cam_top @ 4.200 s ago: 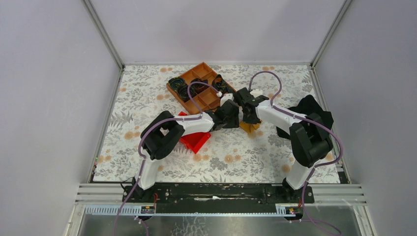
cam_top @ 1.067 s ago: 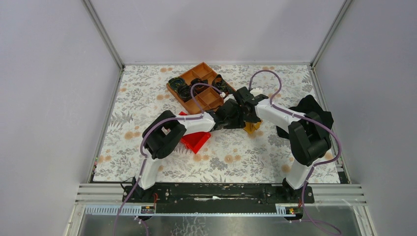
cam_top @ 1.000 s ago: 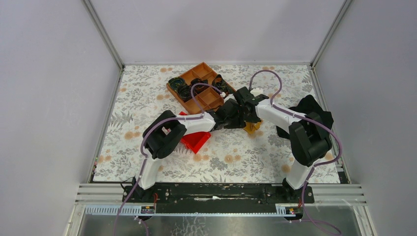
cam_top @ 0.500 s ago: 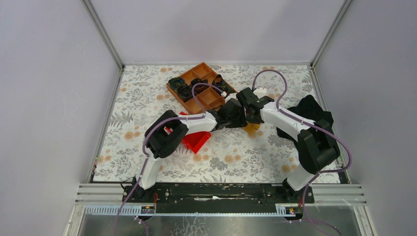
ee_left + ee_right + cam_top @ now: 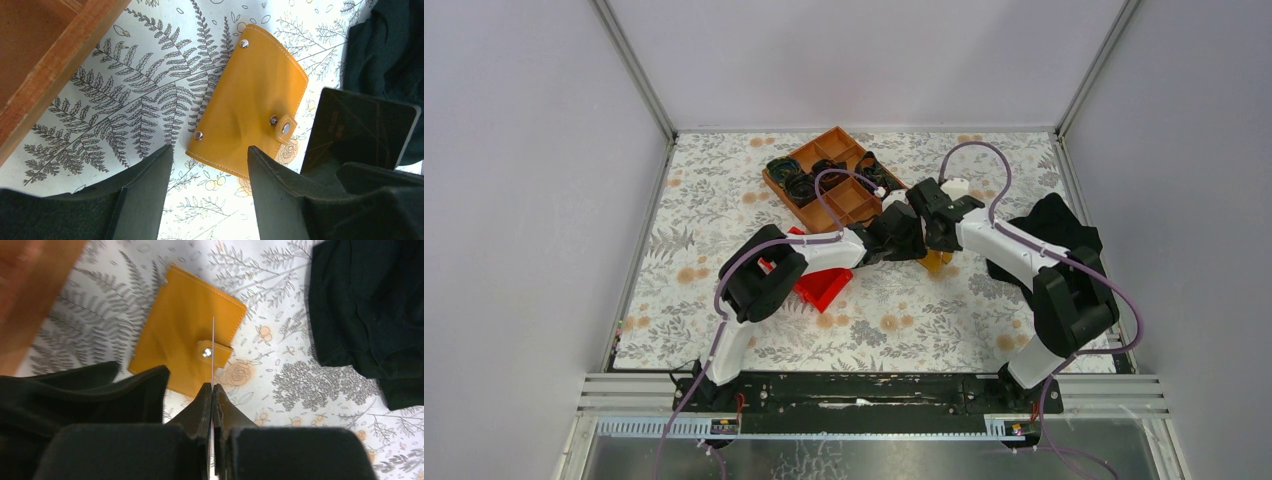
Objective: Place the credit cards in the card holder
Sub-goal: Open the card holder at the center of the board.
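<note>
L arm (image 5: 819,255) reaches fwd and to the right from its base, wrist low. R arm (image 5: 1009,240) folds in from the right side, so both wrists meet mid-table.

L pincer (image 5: 209,150): jaws apart, nothing between them, tips over the near edge of the flat tan-orange stitched card holder (image 5: 250,95). Touching it or not, can't tell.

R pincer (image 5: 212,387): jaws pressed together on a thin dark grey rectangular card (image 5: 361,127). The card stands upright, edge-on in the R wrist view, and sits just right of the L pincer's right finger, beside the holder's strap side.

The card holder lies closed on the floral-print mat (image 5: 724,200), strap unsnapped, straight ahead of both pincers.

Orange-brown compartment tray (image 5: 836,140) is ahead-left of the L pincer. Some cells hold black coiled items (image 5: 789,178), others show bare floor. Red plastic bin (image 5: 819,288) is back behind the L pincer, partly under the L arm, contents hidden. Crumpled black cloth (image 5: 370,310) is right of the R pincer.

Faint print on the card's face in the L wrist view, too small to read.
</note>
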